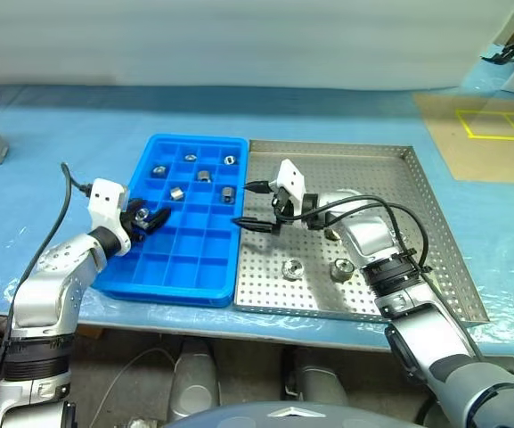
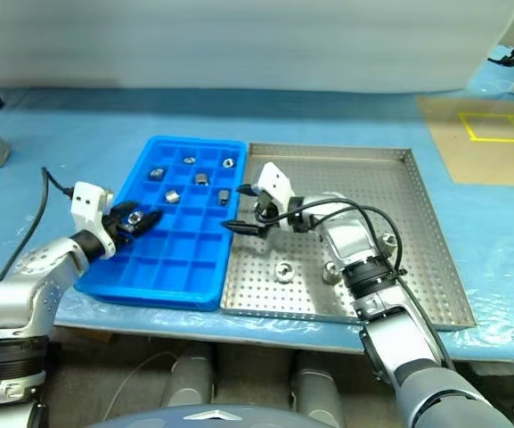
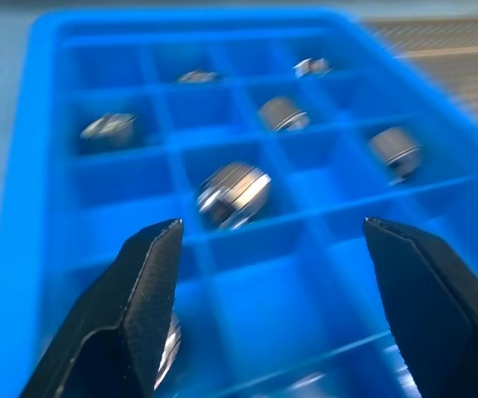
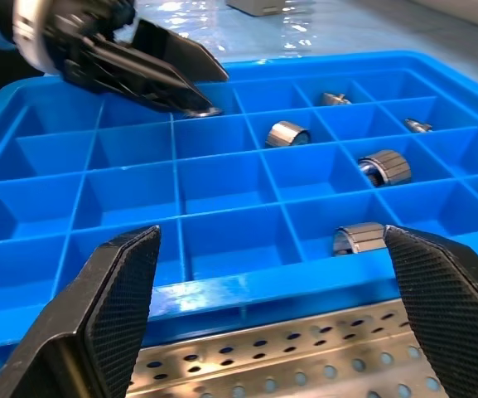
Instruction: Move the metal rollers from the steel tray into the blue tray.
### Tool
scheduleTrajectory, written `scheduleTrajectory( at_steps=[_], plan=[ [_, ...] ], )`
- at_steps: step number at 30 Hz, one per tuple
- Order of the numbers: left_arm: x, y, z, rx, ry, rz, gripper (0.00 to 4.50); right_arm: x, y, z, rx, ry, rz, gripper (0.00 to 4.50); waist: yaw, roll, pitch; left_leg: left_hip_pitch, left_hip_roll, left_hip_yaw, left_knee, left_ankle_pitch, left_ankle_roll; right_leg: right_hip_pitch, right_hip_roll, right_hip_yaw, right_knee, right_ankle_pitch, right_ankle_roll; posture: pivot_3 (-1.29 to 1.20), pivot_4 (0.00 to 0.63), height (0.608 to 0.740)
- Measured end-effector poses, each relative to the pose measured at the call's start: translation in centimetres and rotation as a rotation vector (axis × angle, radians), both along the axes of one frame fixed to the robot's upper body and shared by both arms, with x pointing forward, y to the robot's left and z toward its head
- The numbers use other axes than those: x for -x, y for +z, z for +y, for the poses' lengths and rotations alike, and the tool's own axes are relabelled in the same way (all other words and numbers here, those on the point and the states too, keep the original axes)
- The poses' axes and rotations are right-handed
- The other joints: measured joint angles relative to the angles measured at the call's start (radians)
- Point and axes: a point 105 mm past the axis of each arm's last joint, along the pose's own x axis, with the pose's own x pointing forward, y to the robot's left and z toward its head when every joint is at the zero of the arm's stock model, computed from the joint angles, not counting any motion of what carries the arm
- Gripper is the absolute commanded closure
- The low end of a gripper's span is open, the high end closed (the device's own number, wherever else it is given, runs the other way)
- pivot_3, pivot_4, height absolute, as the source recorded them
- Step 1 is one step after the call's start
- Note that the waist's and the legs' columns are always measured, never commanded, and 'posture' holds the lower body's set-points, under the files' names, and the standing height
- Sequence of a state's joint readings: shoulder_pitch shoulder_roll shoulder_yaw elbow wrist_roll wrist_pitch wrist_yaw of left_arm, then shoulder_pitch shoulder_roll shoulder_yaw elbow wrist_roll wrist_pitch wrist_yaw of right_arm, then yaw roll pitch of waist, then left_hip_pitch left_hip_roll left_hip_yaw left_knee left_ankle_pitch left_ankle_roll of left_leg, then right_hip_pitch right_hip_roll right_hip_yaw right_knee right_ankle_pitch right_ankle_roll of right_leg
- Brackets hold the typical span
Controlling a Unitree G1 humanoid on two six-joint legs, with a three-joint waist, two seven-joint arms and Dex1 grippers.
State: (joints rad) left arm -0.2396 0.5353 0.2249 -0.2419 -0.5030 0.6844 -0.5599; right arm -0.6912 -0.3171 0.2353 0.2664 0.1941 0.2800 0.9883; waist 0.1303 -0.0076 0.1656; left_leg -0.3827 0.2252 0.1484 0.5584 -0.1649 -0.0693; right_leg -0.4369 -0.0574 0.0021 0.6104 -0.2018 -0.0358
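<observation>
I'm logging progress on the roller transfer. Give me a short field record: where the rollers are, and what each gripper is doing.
rollers in blue tray: at least six, each in its own compartment, e.g.
rollers in steel tray: at least two, near the front edge, e.g.
left gripper: open, over the blue tray's left side, a roller by its fingers; held or released, unclear
right gripper: open, empty, at the seam between the trays
</observation>
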Motion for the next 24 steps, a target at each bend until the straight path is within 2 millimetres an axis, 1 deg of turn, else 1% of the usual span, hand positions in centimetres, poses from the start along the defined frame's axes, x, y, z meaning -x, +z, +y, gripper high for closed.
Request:
scheduleTrajectory(
  at_steps=[1,3,4,6,7,8,10,11,13,14,16,18,20,22,24],
  plan=[
    [-0.1,1.2,-0.9,0.002,-0.051,-0.024,0.83,-0.1,0.5,-0.6,-0.008,-0.014,-0.007,0.0,0.001,0.0,0.0,0.0,0.0,0.0,0.001,0.0,0.0,0.0,0.0,0.0,0.0,0.0,0.0,0.13,0.15,0.74],
    [-0.5,3.7,-3.0,0.003,-0.17,-0.077,0.83,-0.6,1.8,-2.3,-0.01,-0.06,-0.037,0.0,0.001,0.0,0.0,0.0,0.0,0.0,0.003,0.0,0.0,0.001,-0.001,0.0,0.0,0.0,0.0,0.1,0.15,0.74],
    [-0.6,4.5,-3.9,-0.001,-0.216,-0.094,0.83,-0.8,2.3,-3.2,-0.01,-0.083,-0.049,0.0,-0.002,0.0,0.0,0.001,-0.001,0.0,0.004,0.001,-0.001,0.002,-0.001,0.001,0.001,0.0,0.0,0.06,0.15,0.74],
    [-0.9,5.5,-6.1,-0.024,-0.323,-0.111,0.83,-1.2,3.0,-5.3,0.003,-0.141,-0.063,0.0,-0.005,0.0,0.0,0.002,-0.001,0.001,0.003,0.001,-0.001,0.003,-0.001,0.001,0.0,0.0,0.001,0.02,0.15,0.74],
    [-1.0,5.6,-7.1,-0.036,-0.375,-0.108,0.83,-1.2,3.2,-6.3,0.01,-0.17,-0.072,0.0,-0.007,0.0,0.0,0.002,-0.001,0.001,0.003,0.001,-0.002,0.003,-0.001,0.002,0.0,0.0,0.001,-0.02,0.15,0.74],
    [-1.1,5.6,-8.6,-0.051,-0.449,-0.097,0.83,-1.2,3.3,-7.7,0.022,-0.21,-0.078,0.0,-0.007,0.0,0.0,0.002,-0.001,0.001,0.003,0.002,-0.002,0.002,-0.001,0.002,0.0,0.0,0.001,-0.04,0.15,0.74],
    [-0.8,5.0,-11.1,-0.076,-0.58,-0.072,0.83,-0.9,3.0,-9.9,0.032,-0.281,-0.073,0.0,-0.017,0.001,0.0,0.002,-0.001,0.001,0.003,0.002,-0.002,0.002,0.0,0.003,-0.001,0.0,0.001,-0.12,0.15,0.74],
    [-0.6,4.6,-11.9,-0.09,-0.628,-0.058,0.83,-0.6,2.7,-10.4,0.034,-0.3,-0.067,0.0,-0.028,0.001,0.0,0.002,-0.001,0.001,0.002,0.002,-0.002,0.002,0.0,0.003,-0.001,0.0,0.001,-0.15,0.15,0.74],
    [-0.1,3.3,-13.5,-0.144,-0.742,-0.025,0.83,0.3,2.1,-11.6,0.042,-0.349,-0.053,0.0,-0.042,0.001,-0.001,0.001,-0.001,0.001,0.001,0.002,-0.002,0.002,0.001,0.004,-0.002,0.0,0.001,-0.21,0.15,0.74],
    [0.3,2.2,-14.4,-0.189,-0.808,-0.007,0.83,1.0,1.7,-12.2,0.044,-0.38,-0.046,0.0,-0.051,0.001,-0.001,0.002,-0.001,0.001,0.001,0.002,-0.001,0.002,0.001,0.004,-0.003,0.0,0.001,-0.26,0.15,0.74],
    [0.9,0.0,-15.2,-0.266,-0.915,0.038,0.83,2.2,1.0,-13.1,0.043,-0.43,-0.024,0.0,-0.075,0.002,-0.001,0.002,-0.001,0.002,0.001,0.001,-0.001,0.002,0.002,0.005,-0.003,0.001,0.001,-0.3,0.15,0.74],
    [1.3,-1.4,-16.0,-0.291,-0.999,0.082,0.83,3.6,0.5,-13.9,0.045,-0.477,-0.008,0.0,-0.094,0.002,-0.001,0.002,-0.001,0.002,0.002,0.001,-0.001,0.002,0.002,0.006,-0.003,0.001,0.002,-0.37,0.15,0.74],
    [1.4,-1.8,-17.0,-0.285,-1.063,0.098,0.83,4.9,0.2,-14.4,0.042,-0.517,0.004,0.0,-0.106,0.002,-0.001,0.003,-0.001,0.002,0.003,0.001,-0.001,0.003,0.002,0.007,-0.003,0.001,0.003,-0.41,0.15,0.74],
    [1.0,-1.6,-17.8,-0.302,-1.11,0.087,0.83,6.3,0.0,-14.6,0.038,-0.546,0.016,0.0,-0.119,0.002,-0.001,0.005,-0.002,0.004,0.004,0.0,0.001,0.005,0.002,0.01,-0.004,0.002,0.005,-0.43,0.15,0.74],
    [0.4,-1.7,-17.9,-0.324,-1.124,0.086,0.83,7.4,-0.3,-14.5,0.037,-0.56,0.033,0.0,-0.138,0.002,-0.001,0.007,-0.003,0.006,0.004,-0.001,0.002,0.008,0.003,0.013,-0.005,-0.001,0.012,-0.47,0.15,0.74]
  ],
)
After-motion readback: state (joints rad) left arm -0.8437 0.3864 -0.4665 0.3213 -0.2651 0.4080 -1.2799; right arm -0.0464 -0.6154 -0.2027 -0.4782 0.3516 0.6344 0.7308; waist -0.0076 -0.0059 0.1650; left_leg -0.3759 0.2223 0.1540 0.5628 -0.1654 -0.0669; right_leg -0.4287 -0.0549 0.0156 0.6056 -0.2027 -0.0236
